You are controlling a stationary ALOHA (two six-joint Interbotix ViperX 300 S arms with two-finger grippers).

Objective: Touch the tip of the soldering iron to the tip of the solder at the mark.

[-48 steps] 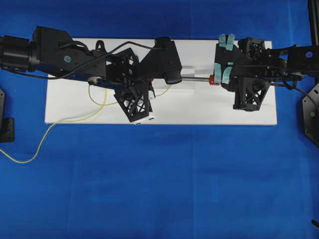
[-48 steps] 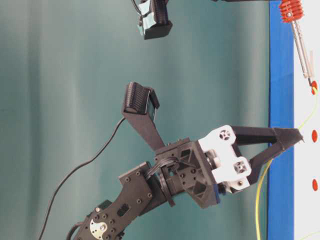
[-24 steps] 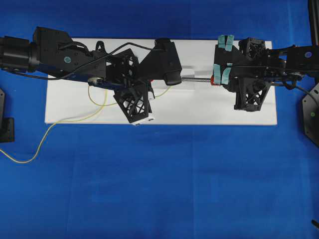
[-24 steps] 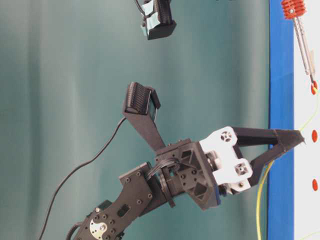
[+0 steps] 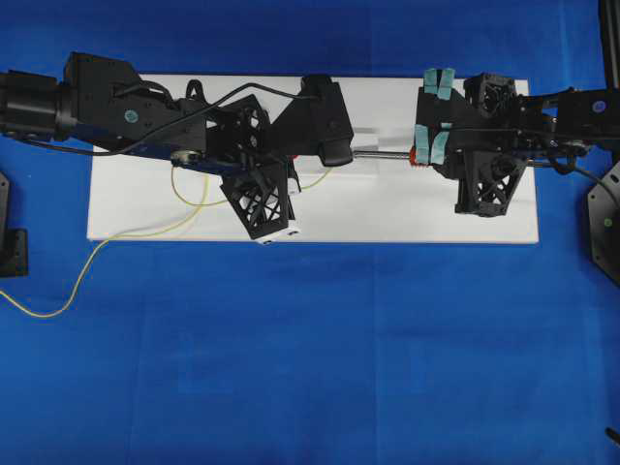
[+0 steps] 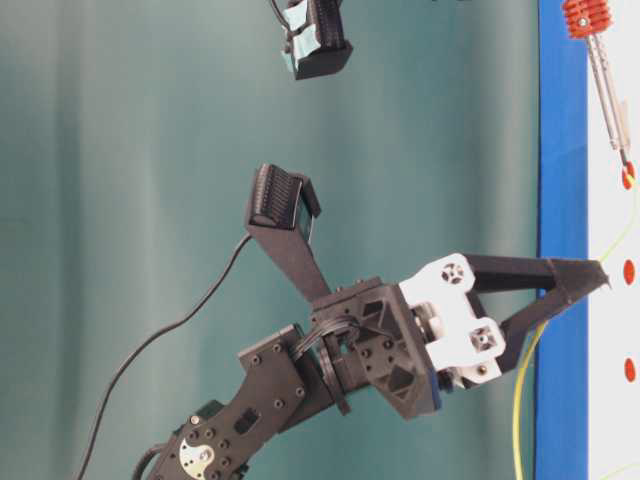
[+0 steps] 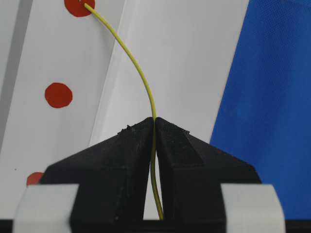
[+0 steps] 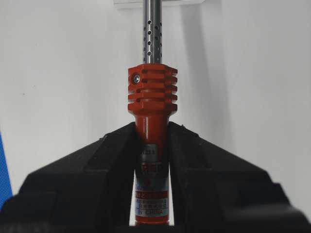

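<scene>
My right gripper [image 8: 151, 127] is shut on the orange-red handle of the soldering iron [image 8: 151, 97]. In the overhead view its silver shaft [image 5: 383, 152] points left over the white board. My left gripper [image 7: 154, 120] is shut on the thin yellow solder [image 7: 138, 68]. The solder arcs up from the jaws and its end lies on the top red mark [image 7: 77, 7]. In the table-level view the iron's dark tip [image 6: 625, 165] sits at that same mark [image 6: 627, 182], where the solder end also arrives. I cannot tell whether the two tips touch.
Two more red marks [image 7: 58, 95] [image 7: 34, 177] lie in a row on the white board [image 5: 407, 213]. The board lies on a blue cloth [image 5: 310, 339]. The solder's loose tail [image 5: 145, 232] trails off the board's front left. The left wrist camera housing [image 5: 325, 121] hides the marks from overhead.
Over the last second the iron has barely moved and its tip has stayed at the mark. The left gripper shifted very little. Nothing visibly moved in the last half second.
</scene>
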